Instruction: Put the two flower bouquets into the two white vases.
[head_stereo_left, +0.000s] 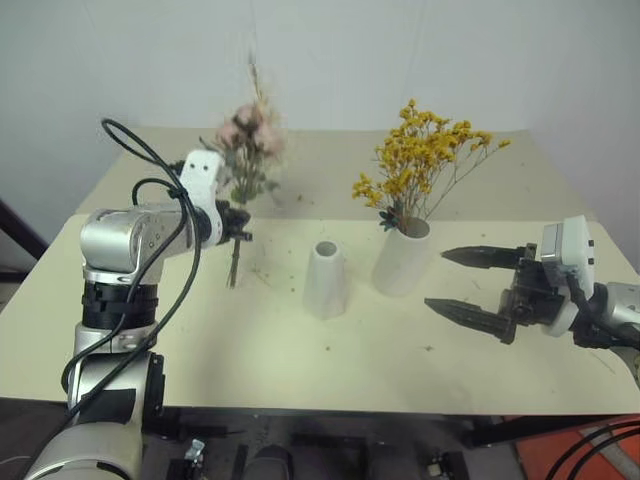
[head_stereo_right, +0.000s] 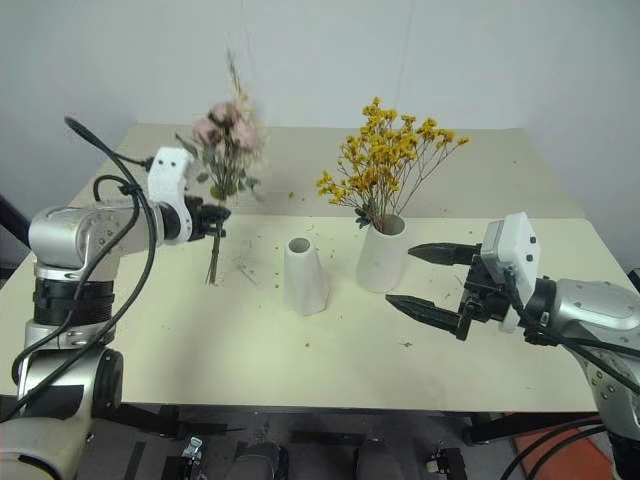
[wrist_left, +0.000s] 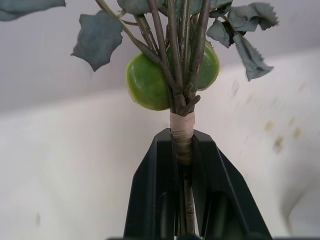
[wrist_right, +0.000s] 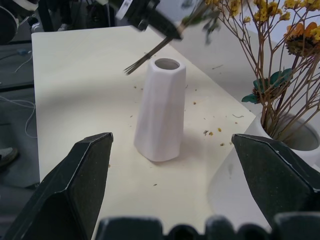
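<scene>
From the head camera I read no lettering on anything. My left gripper (head_stereo_left: 238, 222) is clamped on the stems of the pink rose bouquet (head_stereo_left: 250, 140), holding it upright above the cream table (head_stereo_left: 250, 350), stem ends hanging clear of the top. The slim white vase (head_stereo_left: 325, 280) stands empty near the table's middle, with bare tabletop between it and the bouquet. Just beside it the wider white vase (head_stereo_left: 402, 260) carries the yellow bouquet (head_stereo_left: 425, 150), which fans toward the back wall. My right gripper (head_stereo_left: 470, 283) hangs with its fingers spread wide, empty, near the wider vase and apart from it. The near table edge has bare tabletop along it.

In the left wrist view, both black fingers pinch the taped brown stems (wrist_left: 182, 130); grey-green leaves and a round green piece sit above the tape. What that green piece is, I can't make out.

In the right wrist view, the slim vase shows faceted sides and a small round mouth (wrist_right: 166, 63), with crumbs scattered around its base.
</scene>
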